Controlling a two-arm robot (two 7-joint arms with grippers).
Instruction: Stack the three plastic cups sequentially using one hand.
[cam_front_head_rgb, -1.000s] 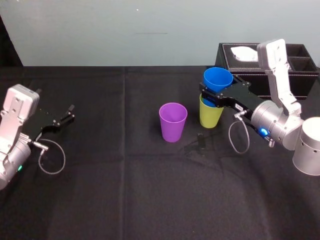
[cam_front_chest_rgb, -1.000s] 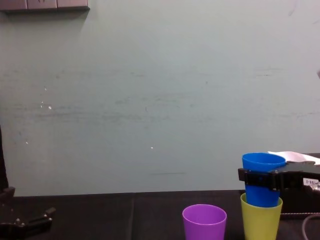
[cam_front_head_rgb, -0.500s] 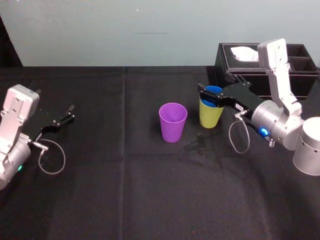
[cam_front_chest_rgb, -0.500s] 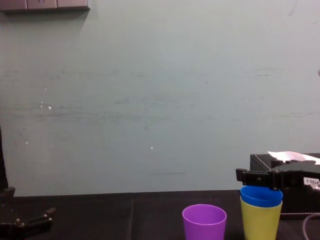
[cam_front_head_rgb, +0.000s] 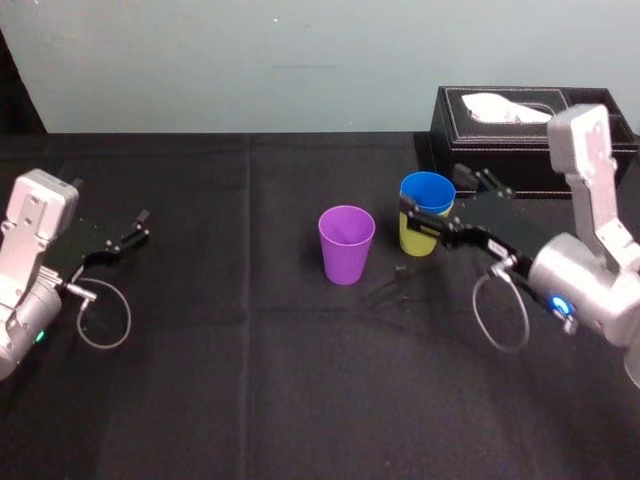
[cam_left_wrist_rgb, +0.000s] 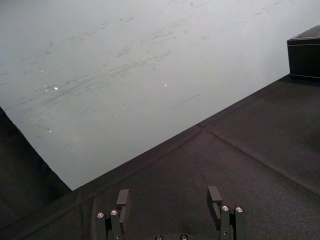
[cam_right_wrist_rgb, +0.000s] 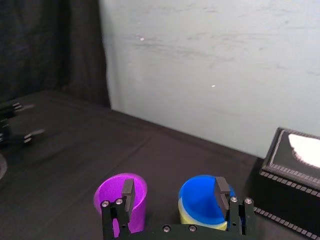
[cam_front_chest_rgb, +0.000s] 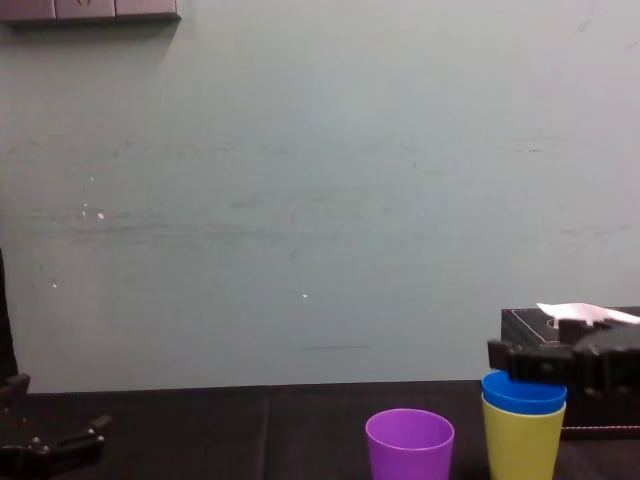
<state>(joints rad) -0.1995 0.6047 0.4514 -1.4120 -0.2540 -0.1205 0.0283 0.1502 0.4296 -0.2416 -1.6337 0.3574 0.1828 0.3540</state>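
The blue cup (cam_front_head_rgb: 427, 190) sits nested inside the yellow-green cup (cam_front_head_rgb: 413, 238) at the table's middle right, only its rim band showing (cam_front_chest_rgb: 523, 392) above the yellow-green wall (cam_front_chest_rgb: 522, 442). To their left the purple cup (cam_front_head_rgb: 346, 244) stands alone and upright. My right gripper (cam_front_head_rgb: 430, 190) hovers open at rim height on the near side of the pair, touching neither. In the right wrist view its fingers (cam_right_wrist_rgb: 174, 190) are spread, with the purple cup (cam_right_wrist_rgb: 117, 197) and blue cup (cam_right_wrist_rgb: 200, 197) beyond them. My left gripper (cam_front_head_rgb: 127, 238) rests open at the far left.
A black tissue box (cam_front_head_rgb: 520, 125) with white tissue stands behind the nested cups at the back right. Bare black cloth covers the table (cam_front_head_rgb: 250, 380) in front and to the left of the cups.
The blue cup dropped from above into the yellow-green cup. My right gripper opened off it and drew back towards me. The left arm stayed still.
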